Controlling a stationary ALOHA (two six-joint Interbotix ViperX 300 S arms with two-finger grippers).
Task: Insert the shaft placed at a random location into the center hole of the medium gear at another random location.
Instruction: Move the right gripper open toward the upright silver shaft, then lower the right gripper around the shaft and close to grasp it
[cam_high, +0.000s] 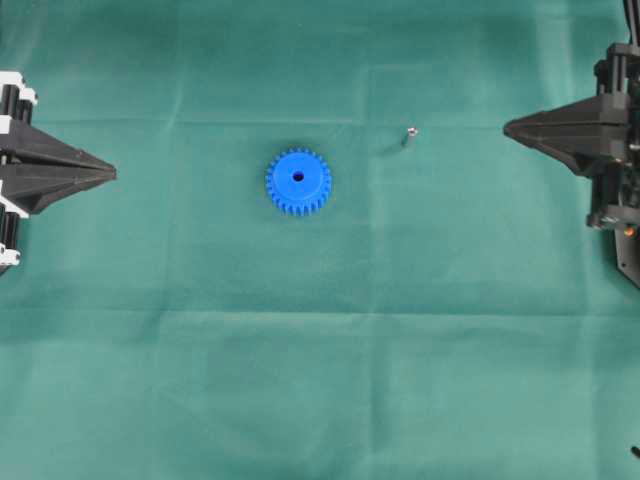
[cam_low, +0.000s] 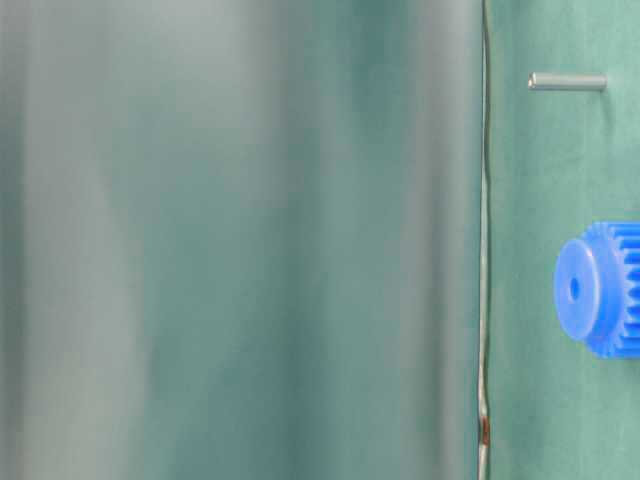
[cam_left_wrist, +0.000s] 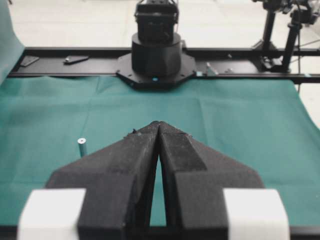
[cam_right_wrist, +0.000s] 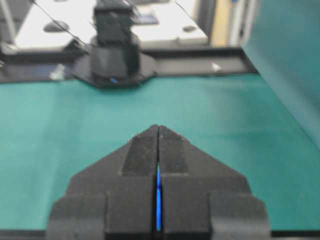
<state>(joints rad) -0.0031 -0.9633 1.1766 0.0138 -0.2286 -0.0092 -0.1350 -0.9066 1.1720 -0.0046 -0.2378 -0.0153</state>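
The blue medium gear (cam_high: 298, 181) lies flat on the green cloth near the middle, its dark center hole (cam_high: 298, 177) facing up; it also shows in the table-level view (cam_low: 603, 288). The silvery shaft (cam_high: 410, 134) stands upright to the gear's right, apart from it. It shows too in the table-level view (cam_low: 567, 82) and in the left wrist view (cam_left_wrist: 82, 146). My left gripper (cam_high: 112, 174) is shut and empty at the far left (cam_left_wrist: 158, 123). My right gripper (cam_high: 507, 127) is shut and empty at the far right (cam_right_wrist: 158, 127); a sliver of the gear's blue shows through its slit.
The green cloth (cam_high: 320, 360) covers the table. The opposite arm's black base stands at the cloth's far edge in the left wrist view (cam_left_wrist: 156, 50) and in the right wrist view (cam_right_wrist: 115, 52). A blurred cloth (cam_low: 240, 240) backdrop fills most of the table-level view.
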